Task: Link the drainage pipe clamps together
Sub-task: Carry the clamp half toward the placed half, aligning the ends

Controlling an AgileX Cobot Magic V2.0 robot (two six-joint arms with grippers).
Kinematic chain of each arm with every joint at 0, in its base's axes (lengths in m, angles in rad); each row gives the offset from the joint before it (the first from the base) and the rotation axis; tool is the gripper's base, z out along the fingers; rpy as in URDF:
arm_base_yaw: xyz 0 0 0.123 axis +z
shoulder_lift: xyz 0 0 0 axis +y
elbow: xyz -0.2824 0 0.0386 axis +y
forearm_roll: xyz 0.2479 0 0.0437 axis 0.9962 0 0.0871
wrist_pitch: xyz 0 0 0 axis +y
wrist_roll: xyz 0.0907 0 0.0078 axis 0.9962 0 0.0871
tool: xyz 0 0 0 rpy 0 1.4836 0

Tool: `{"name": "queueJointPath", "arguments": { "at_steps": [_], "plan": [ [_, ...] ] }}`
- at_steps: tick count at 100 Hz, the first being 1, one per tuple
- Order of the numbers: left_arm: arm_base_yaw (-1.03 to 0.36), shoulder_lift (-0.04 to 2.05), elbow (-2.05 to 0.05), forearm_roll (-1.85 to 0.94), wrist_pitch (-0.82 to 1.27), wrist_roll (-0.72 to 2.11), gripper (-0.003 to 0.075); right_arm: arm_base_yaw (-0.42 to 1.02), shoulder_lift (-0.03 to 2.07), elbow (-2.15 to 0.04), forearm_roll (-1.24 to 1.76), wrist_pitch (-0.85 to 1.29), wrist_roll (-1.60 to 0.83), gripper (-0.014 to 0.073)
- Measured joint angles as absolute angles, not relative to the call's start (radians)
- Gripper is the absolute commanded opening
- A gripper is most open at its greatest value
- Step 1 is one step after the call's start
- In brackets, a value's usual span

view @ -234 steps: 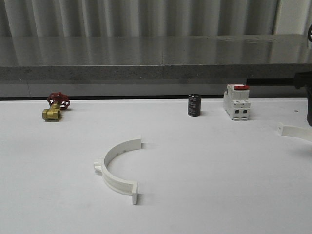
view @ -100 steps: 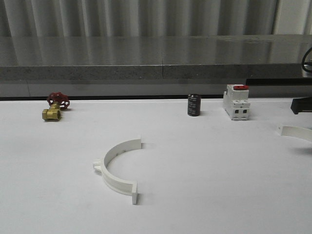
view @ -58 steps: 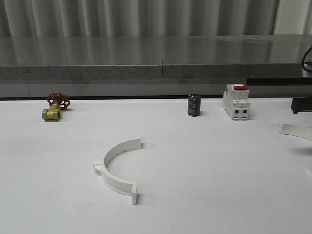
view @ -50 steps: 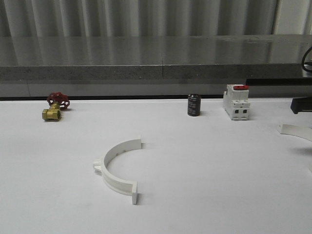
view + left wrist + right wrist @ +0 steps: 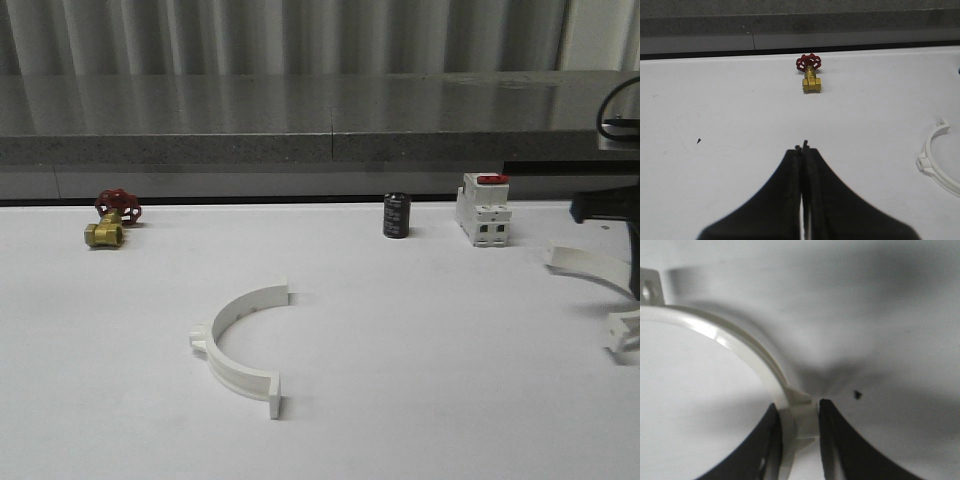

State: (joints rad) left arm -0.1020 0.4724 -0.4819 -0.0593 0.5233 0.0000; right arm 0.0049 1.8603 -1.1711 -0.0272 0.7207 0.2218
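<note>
One drainage pipe clamp [image 5: 240, 338], a white half-ring, lies on the white table [image 5: 420, 350] left of centre, its open side facing right. It also appears in the left wrist view as a white arc [image 5: 938, 161]. The other clamp half [image 5: 586, 262] is at the far right edge, where the dark right arm [image 5: 608, 206] reaches in. In the right wrist view my right gripper [image 5: 798, 409] is shut on this clamp [image 5: 735, 347] at its outer tab, the band pinched between both fingers. My left gripper [image 5: 803, 148] is shut and holds nothing, over bare table.
A brass valve with a red handwheel [image 5: 112, 222] sits at the back left. A black cylinder [image 5: 397, 215] and a white breaker with a red top [image 5: 485, 210] stand at the back right. A grey ledge [image 5: 300, 130] runs along the table's far edge.
The right clamp half has shifted left into view with the right arm, and its second end now shows at the right edge. The left clamp half has not moved.
</note>
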Motion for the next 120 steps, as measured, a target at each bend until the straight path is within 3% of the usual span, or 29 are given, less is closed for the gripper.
{"name": "queueJointPath", "arguments": {
  "at_steps": [61, 120],
  "plan": [
    [-0.102, 0.472, -0.482, -0.059, 0.523, 0.0, -0.002, 0.48, 1.827, -1.289, -0.238, 0.826, 0.704, 0.0045],
    [-0.102, 0.472, -0.482, -0.059, 0.523, 0.0, -0.002, 0.615, 1.895, -1.291, -0.24, 0.818, 0.859, 0.0045]
  ]
}}
